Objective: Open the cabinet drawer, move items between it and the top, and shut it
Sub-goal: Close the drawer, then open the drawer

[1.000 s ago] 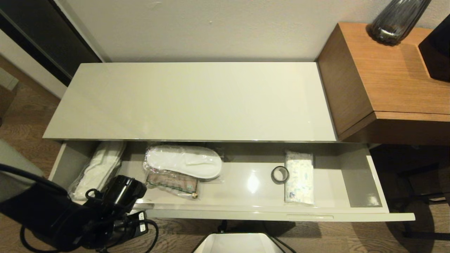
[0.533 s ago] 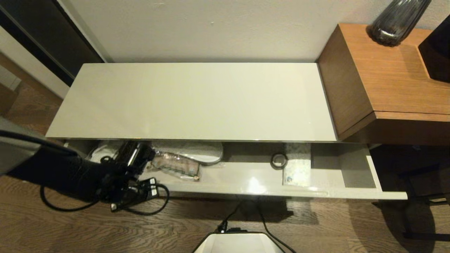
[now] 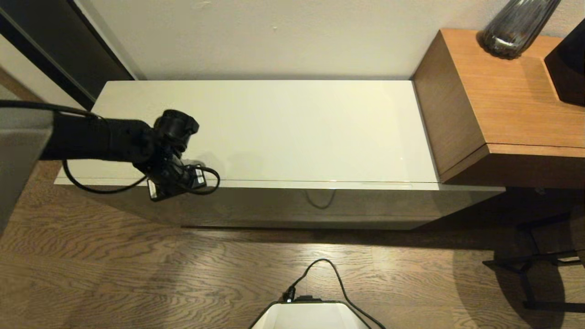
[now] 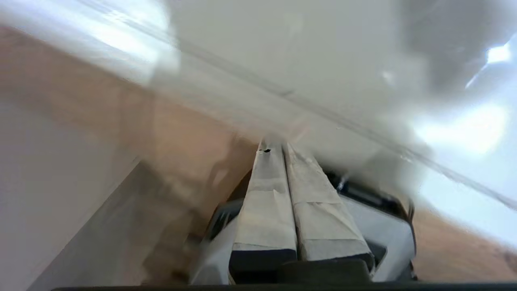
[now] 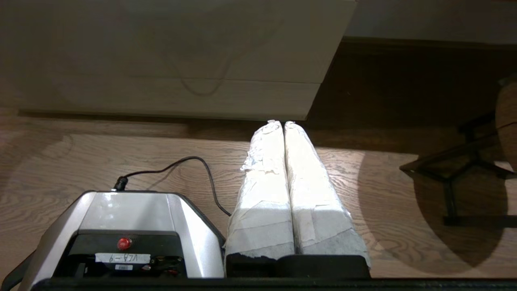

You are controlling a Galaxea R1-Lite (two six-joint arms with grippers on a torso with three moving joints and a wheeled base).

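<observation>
The cabinet drawer (image 3: 292,205) is shut, its plain cream front flush under the glossy top (image 3: 292,128), which is bare. The items are hidden inside the shut drawer. My left arm (image 3: 171,151) reaches in from the left and hangs over the top's front-left edge. In the left wrist view the left gripper (image 4: 276,147) is shut, its taped fingers pressed together with nothing between them, tips close to the cream surface. My right gripper (image 5: 278,123) is parked low above the wooden floor, shut and empty, facing the drawer front (image 5: 181,40).
A taller brown wooden side table (image 3: 512,100) adjoins the cabinet on the right, carrying a dark ribbed vase (image 3: 516,27) and a black box (image 3: 566,64). My base (image 3: 311,315) with its cable stands on the floor in front. Dark stand legs (image 3: 534,274) sit at the right.
The drawer slid from wide open to fully shut, hiding the slippers, tape roll and packet. My left arm travelled forward with it and rose to the top's front edge.
</observation>
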